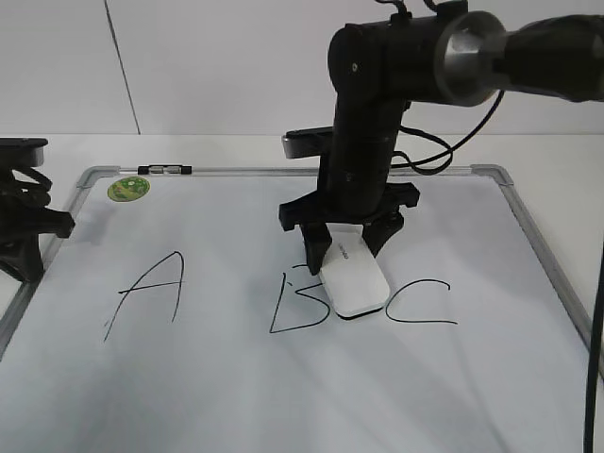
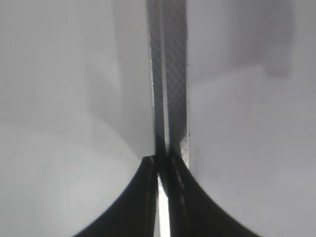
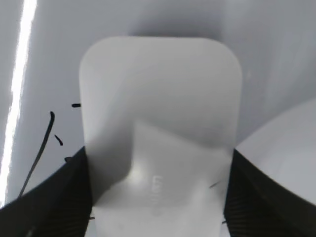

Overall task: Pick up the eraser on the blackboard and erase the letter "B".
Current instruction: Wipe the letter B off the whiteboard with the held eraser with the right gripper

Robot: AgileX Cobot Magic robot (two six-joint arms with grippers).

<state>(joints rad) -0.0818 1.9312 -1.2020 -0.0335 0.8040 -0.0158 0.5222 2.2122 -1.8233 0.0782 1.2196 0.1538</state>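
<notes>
White rounded eraser (image 1: 351, 276) lies over the seemingly half-wiped letter "B" (image 1: 294, 310).

1. I see a white eraser (image 1: 352, 276) with faint grey lettering.
2. The blackboard (image 1: 236, 396) is white, silver-framed, with black marker letters.
3. A round green sticker (image 1: 127, 189), its pattern too small to read.
4. Both arms look black.

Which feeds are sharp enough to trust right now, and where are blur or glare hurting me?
Exterior view: evenly lit, reasonably sharp; the eraser, the letter "B" and the blackboard read clearly. Right wrist view: eraser fills the frame, soft focus, shadow across its lower half, a bright glare streak at left. Left wrist view: heavily blurred, mostly grey haze.
</notes>
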